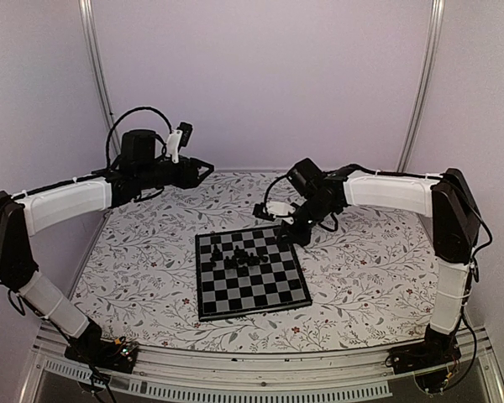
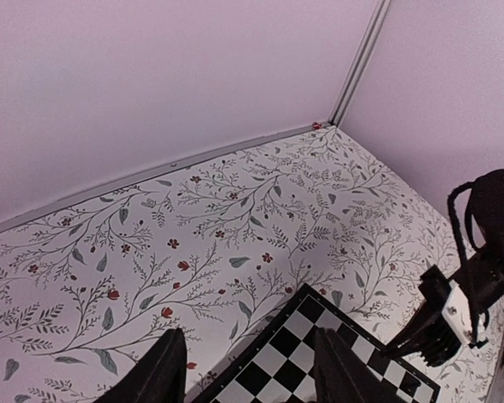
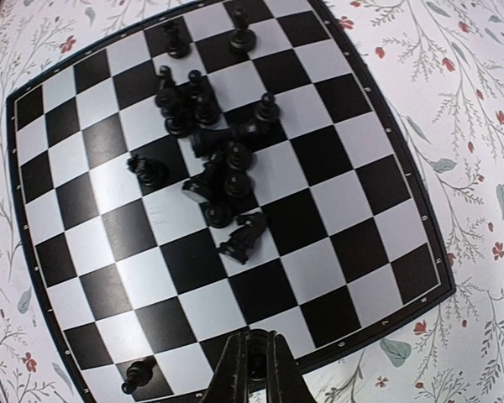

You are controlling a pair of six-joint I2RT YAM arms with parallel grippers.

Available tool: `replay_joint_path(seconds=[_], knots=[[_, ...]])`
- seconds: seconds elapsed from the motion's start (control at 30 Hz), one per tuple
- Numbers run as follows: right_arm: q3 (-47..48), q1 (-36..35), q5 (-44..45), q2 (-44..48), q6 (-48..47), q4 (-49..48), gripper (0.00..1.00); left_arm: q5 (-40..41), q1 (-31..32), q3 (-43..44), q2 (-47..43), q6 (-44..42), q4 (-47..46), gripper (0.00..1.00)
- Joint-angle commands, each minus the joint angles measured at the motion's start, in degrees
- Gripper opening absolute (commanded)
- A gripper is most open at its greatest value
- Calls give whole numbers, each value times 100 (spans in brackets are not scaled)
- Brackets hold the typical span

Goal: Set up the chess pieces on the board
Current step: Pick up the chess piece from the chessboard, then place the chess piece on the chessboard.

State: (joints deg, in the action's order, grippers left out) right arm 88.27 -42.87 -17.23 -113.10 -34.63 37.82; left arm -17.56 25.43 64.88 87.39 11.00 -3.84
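Right jaws sit clenched over the edge of the board (image 3: 353, 126), left jaws spread empty, and the chess pieces (image 3: 206, 109), jumbled ahead of the right jaws, look light, hard and slippery, so pinch one mid-stem.

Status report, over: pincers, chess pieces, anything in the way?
Reporting: left pincer open, off the board; right pincer shut at its edge, hold unclear. Most chess pieces heaped mid-board, several toppled. Nothing blocks them.
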Motion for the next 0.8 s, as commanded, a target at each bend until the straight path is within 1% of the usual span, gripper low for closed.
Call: replay_joint_path(seconds=[0.0,0.23,0.77], knots=[[-406,-233,-487,290,-332,169,2,-46,-36,156,91,38,41,53],[-749,-628,-493,353,-717,269,2,-105,-36,165,146,70,41,53],[-829,-705,-478,165,-972,506,2,-62,-33,183,162,36,76,53]])
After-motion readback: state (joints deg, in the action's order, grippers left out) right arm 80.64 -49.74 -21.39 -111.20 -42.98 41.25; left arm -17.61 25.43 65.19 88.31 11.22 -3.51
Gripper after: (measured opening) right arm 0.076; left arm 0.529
